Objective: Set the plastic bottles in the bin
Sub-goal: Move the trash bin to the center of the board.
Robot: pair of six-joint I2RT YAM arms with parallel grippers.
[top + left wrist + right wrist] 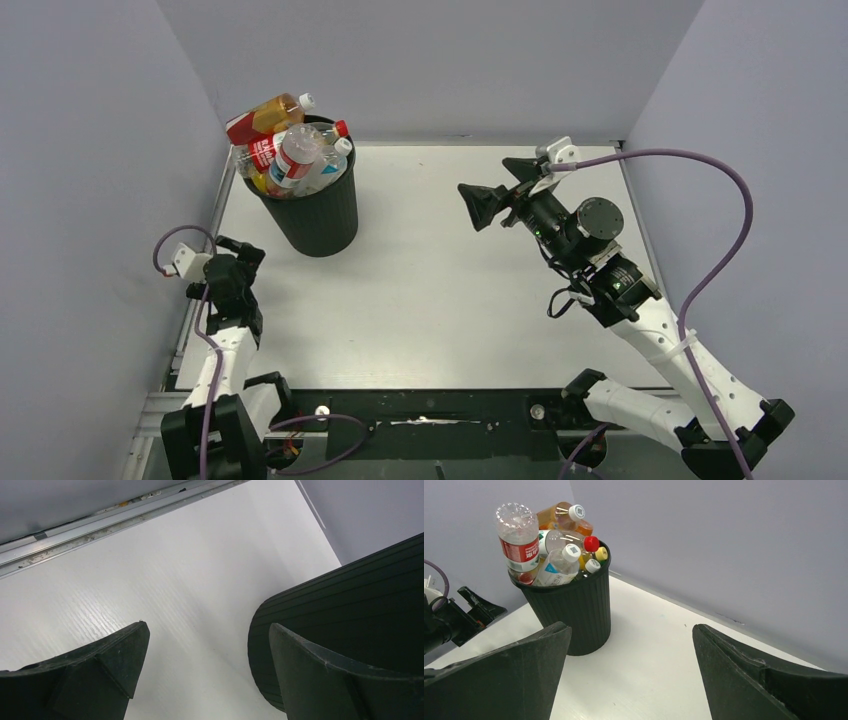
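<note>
The left claw is spread wide and holds nothing. It sits low over the desk near the left edge, pointing at the ribbed side of the bin; it is close beside the bin, and contact cannot be told. The right claw is also spread and holds nothing, raised over the far right of the desk, well apart from the bin and turned toward it. The bin stands upright in the far left corner. The bottles are heaped inside above its rim, with the amber bottle on top jutting toward the left wall. A purple cable loops beside the right arm.
</note>
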